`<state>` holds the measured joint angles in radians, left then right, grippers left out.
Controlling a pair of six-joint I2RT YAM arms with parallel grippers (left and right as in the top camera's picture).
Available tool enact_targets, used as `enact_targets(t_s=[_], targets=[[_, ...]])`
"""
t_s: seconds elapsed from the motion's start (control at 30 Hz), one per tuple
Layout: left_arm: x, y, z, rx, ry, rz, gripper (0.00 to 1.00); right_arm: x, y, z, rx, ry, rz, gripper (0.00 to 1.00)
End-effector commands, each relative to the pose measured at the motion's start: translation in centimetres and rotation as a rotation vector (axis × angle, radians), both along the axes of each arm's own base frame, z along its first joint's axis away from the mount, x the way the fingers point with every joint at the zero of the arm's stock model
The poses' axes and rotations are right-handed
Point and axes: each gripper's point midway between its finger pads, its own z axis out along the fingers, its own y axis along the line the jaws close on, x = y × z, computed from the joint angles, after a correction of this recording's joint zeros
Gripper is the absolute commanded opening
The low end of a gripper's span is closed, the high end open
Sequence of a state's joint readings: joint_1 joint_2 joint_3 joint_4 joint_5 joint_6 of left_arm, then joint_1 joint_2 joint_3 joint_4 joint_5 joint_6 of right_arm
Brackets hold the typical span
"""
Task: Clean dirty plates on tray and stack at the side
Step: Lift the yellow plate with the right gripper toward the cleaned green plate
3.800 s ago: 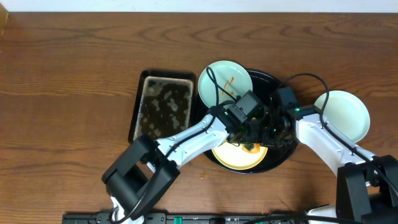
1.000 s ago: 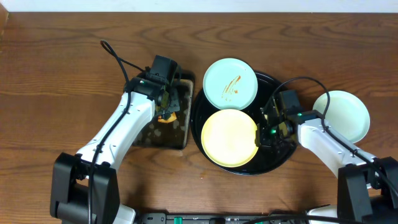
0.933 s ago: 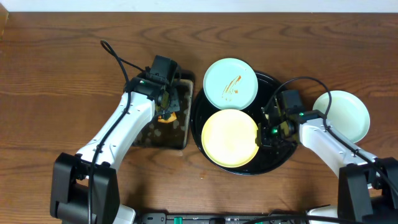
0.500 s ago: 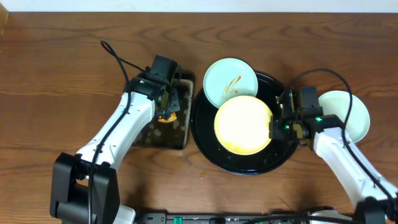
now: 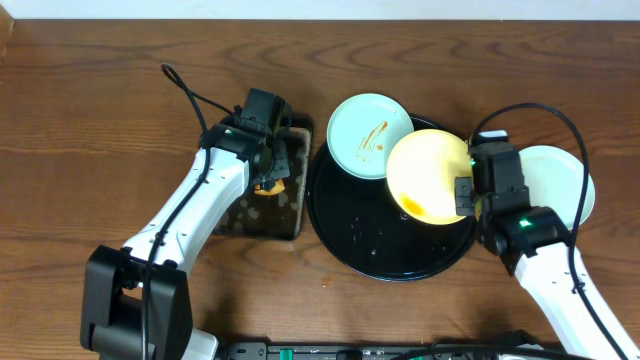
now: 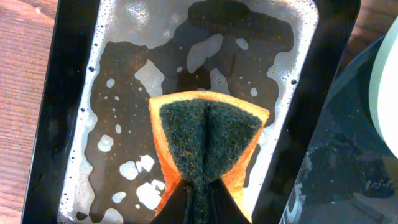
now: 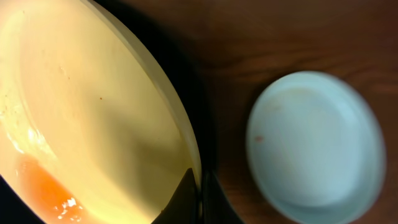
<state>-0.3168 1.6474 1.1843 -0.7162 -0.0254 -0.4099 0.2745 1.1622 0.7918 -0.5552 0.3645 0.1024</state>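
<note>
Your right fingers (image 7: 181,202) are pinched on the rim of the yellow plate (image 5: 425,175), holding it tilted above the black tray (image 5: 350,225), where a streaked mint plate (image 5: 365,130) sits at the far edge, while your left fingers (image 6: 176,210) clamp the sponge (image 6: 208,140) over the soapy pan (image 6: 46,124).

Brown wooden table (image 5: 80,120), pale strip (image 5: 320,8) behind

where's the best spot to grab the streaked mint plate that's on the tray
Pinch the thin rim of the streaked mint plate at its far-left edge, coming from the far left. That edge seems to overhang the rim of the tray, probably leaving room for a finger beneath; the yellow plate covers the near-right edge.
</note>
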Motion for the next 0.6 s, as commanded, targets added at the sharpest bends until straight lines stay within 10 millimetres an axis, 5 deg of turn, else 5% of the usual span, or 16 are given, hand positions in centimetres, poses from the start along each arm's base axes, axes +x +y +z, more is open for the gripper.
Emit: enact_targets(t_s=[0.0, 0.3, 0.57], targets=[[-0.1, 0.1, -0.1, 0.004, 0.003, -0.015, 0.07, 0.5, -1.7, 3.2, -0.198, -0.096, -0.059, 0.01], [0.0, 0.1, -0.1, 0.003, -0.001, -0.014, 0.07, 0.3, -0.3, 7.1, -0.478, -0.219, -0.035, 0.01], [0.0, 0.0, -0.1, 0.002, -0.002, -0.014, 0.08, 0.4, -0.1, 7.6, -0.487, -0.24, -0.04, 0.01]])
